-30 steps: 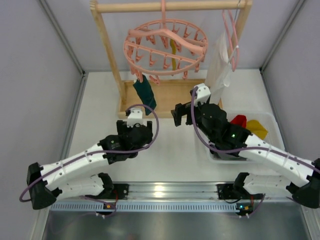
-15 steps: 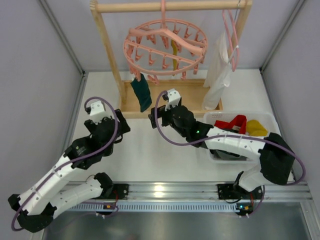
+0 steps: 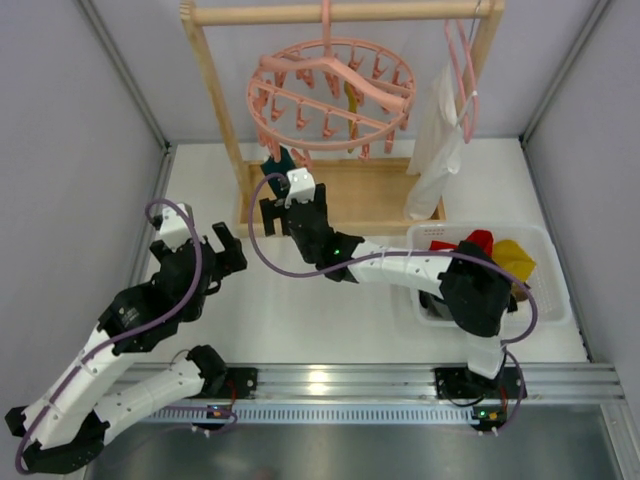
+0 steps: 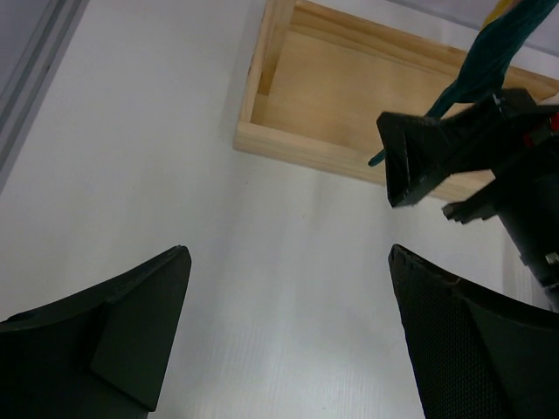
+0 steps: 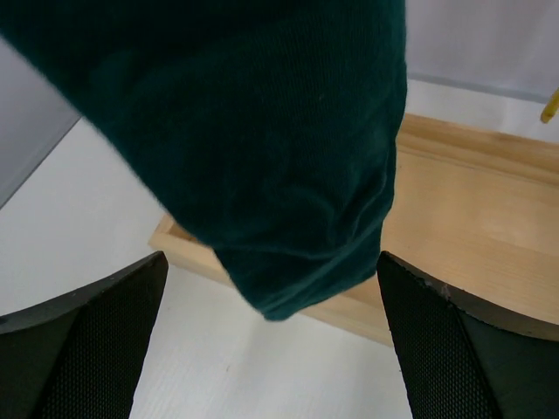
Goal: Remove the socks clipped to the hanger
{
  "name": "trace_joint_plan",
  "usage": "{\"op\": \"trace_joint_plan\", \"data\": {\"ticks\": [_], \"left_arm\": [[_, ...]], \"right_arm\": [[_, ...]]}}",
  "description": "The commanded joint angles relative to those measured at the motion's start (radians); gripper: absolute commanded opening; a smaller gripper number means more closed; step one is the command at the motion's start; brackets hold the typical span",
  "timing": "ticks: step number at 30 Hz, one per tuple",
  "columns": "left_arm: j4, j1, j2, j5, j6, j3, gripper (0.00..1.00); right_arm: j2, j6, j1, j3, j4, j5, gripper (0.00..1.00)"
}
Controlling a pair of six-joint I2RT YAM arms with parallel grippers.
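Sock (image 5: 262, 131), dark teal, hangs between spread jaws of right gripper (image 5: 271, 262).

Take the flat wooden base (image 3: 370, 195) of the drying rack as your mark. In front of it and off its left end you have open white tabletop (image 3: 330, 310), where the left gripper (image 4: 288, 253) sits with jaws apart. At its left front corner the dark teal sock (image 5: 262, 131) hangs right before the right gripper (image 5: 271, 262), whose jaws are spread. Above the base, the round pink peg hanger (image 3: 330, 95) roofs the space. The wooden upright (image 3: 215, 90) walls its left end, a hanging white cloth (image 3: 437, 140) its right end, and a white plastic bin (image 3: 530, 232) blocks its right front.
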Motion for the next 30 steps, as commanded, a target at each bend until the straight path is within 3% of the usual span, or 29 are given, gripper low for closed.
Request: {"op": "trace_joint_plan", "data": {"ticks": [1, 3, 5, 8, 11, 12, 15, 23, 30], "left_arm": [[-0.019, 0.004, 0.004, 0.031, 0.038, 0.018, 0.99], [-0.017, 0.004, 0.001, 0.04, 0.038, 0.018, 0.99], [-0.016, 0.004, -0.01, 0.045, 0.038, 0.016, 0.99], [-0.016, 0.004, -0.02, 0.042, 0.044, 0.013, 0.99], [-0.014, 0.004, -0.022, 0.035, 0.051, 0.013, 0.99], [-0.016, 0.004, -0.02, 0.034, 0.051, 0.015, 0.99], [-0.014, 0.004, -0.019, 0.037, 0.058, 0.025, 0.98], [-0.004, 0.004, 0.068, 0.092, 0.035, 0.151, 0.99], [0.016, 0.004, 0.324, 0.144, 0.062, 0.395, 0.99]], "right_arm": [[0.086, -0.034, 0.013, 0.118, 0.078, 0.178, 0.99], [0.122, -0.066, 0.01, 0.161, 0.095, 0.237, 0.99], [0.162, -0.086, 0.004, 0.176, 0.124, 0.269, 0.93], [0.179, -0.118, -0.007, 0.164, 0.191, 0.281, 0.71], [0.159, -0.15, -0.009, 0.103, 0.286, 0.286, 0.42], [0.151, -0.155, -0.009, 0.087, 0.296, 0.288, 0.22], [0.119, -0.189, -0.012, 0.045, 0.345, 0.286, 0.04], [-0.109, -0.117, -0.009, -0.23, 0.354, 0.053, 0.01], [-0.349, -0.019, 0.0, -0.468, 0.325, -0.136, 0.0]]}}
